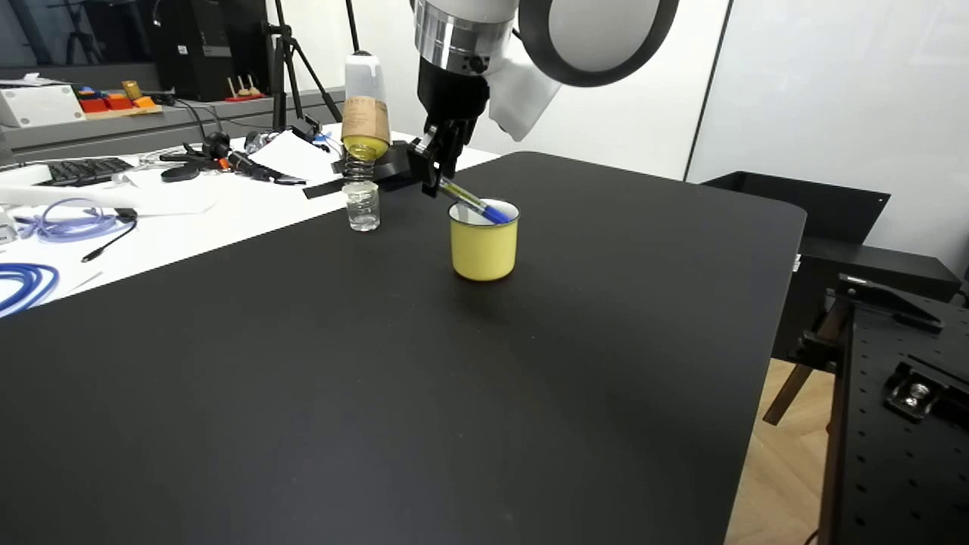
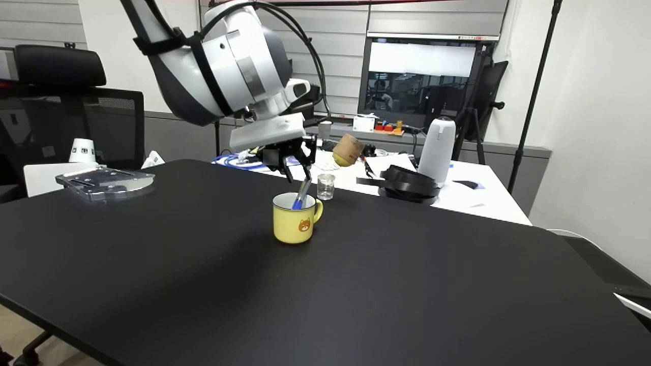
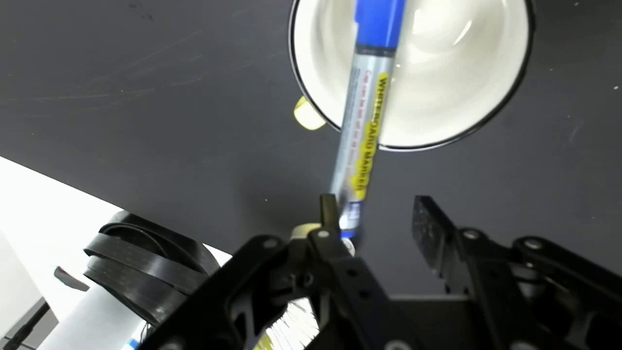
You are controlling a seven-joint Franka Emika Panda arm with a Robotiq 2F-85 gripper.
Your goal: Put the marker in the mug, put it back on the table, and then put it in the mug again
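The bench (image 1: pixel 363 424) carries a mug (image 1: pixel 484 248), a marker (image 3: pixel 362 126) slanting into it; the claw (image 3: pixel 375 204), jaws apart, hangs higher beside it.

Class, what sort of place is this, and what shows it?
Likely a robotics lab or office: a robot arm reaches over the black table, a keyboard lies on the white desk, and a mesh-backed office chair stands nearby.

arm (image 2: pixel 231 71): white and grey, ringed by two black straps (image 2: pixel 209 76); looped black cables (image 2: pixel 307 39); silver collar (image 1: pixel 458 39). gripper (image 3: pixel 376 206): black, jointed, round metallic screw heads (image 3: pixel 533 244).
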